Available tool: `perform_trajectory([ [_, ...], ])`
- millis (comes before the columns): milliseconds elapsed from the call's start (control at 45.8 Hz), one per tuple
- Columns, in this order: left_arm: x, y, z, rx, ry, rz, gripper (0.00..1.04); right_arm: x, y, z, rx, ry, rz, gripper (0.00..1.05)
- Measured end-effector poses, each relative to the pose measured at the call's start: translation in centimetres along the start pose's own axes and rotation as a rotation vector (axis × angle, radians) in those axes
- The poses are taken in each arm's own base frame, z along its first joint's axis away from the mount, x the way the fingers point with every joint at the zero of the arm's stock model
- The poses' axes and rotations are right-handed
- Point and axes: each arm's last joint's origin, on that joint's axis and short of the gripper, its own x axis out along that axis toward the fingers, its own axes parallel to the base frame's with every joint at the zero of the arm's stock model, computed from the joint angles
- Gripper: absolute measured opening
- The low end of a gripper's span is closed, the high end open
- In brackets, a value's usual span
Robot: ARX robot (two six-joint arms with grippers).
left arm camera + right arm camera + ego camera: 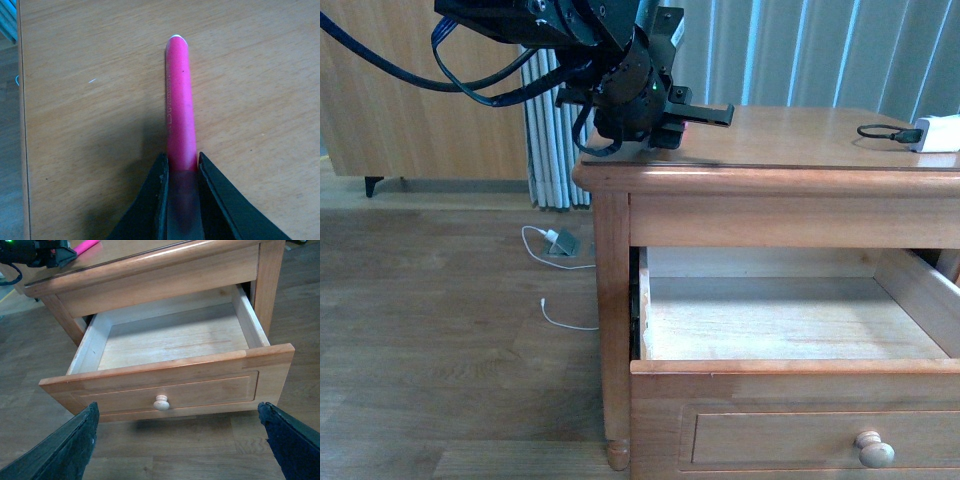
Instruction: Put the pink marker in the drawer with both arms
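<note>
Lying along the honey-brown cabinet top (pixel 800 140), the pink marker (pixel 180 100) is being pinched at one end by the left gripper (pixel 181 162). Its two black fingers (pixel 150 200) are pressing against the marker's sides. The marker's pale tip is pointing away from the gripper across bare wood. Whether the marker is resting on the wood or being held just off it, I cannot tell.

In the front view the left arm (pixel 570 30) is reaching in from the upper left of the frame, trailing black cables. Its gripper is sitting low over the cabinet's left end.

Below the cabinet top, the drawer (pixel 790 366) is standing pulled well out and filling the lower right of the front frame. It is showing its pale wood floor, and its round wooden knob (pixel 874 449) is facing the robot.

The right gripper (pixel 177 410) is hovering in front of the drawer with its fingers (pixel 75 445) spread wide apart, gripping nothing and touching nothing.

At the upper right edge of the front frame, a white charger block (pixel 938 133) with a black cable (pixel 885 131) is sitting on the cabinet top, well apart from the marker. On the wooden floor (pixel 440 330) at centre left, a white cable (pixel 560 262) is trailing beside the cabinet leg.
</note>
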Motion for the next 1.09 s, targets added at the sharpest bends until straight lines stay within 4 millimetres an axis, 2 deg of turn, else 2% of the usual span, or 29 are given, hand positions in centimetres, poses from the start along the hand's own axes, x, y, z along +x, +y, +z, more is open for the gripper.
perform_trajectory([
  [131,-0.7,0.2,-0.4,-0.003,-0.022,-0.045,0.15,0.0,0.0,0.0,0.000,0.000,0.000,0.96],
  [415,-4.7,0.4,-1.9,0.002,-0.064,-0.169,0.14,0.0,0.0,0.0,0.000,0.000,0.000,0.96],
  [567,-8.7,-0.1,-2.6,0.031,-0.100,-0.276,0.14,0.0,0.0,0.0,0.000,0.000,0.000,0.96],
  [742,-11.4,-1.6,-4.2,0.090,-0.096,-0.391,0.14,0.0,0.0,0.0,0.000,0.000,0.000,0.96],
  [938,-11.9,-3.6,-6.4,0.170,-0.044,-0.501,0.14,0.0,0.0,0.0,0.000,0.000,0.000,0.96],
  [1091,-10.5,-4.5,-7.9,0.211,0.005,-0.497,0.14,0.0,0.0,0.0,0.000,0.000,0.000,0.96],
])
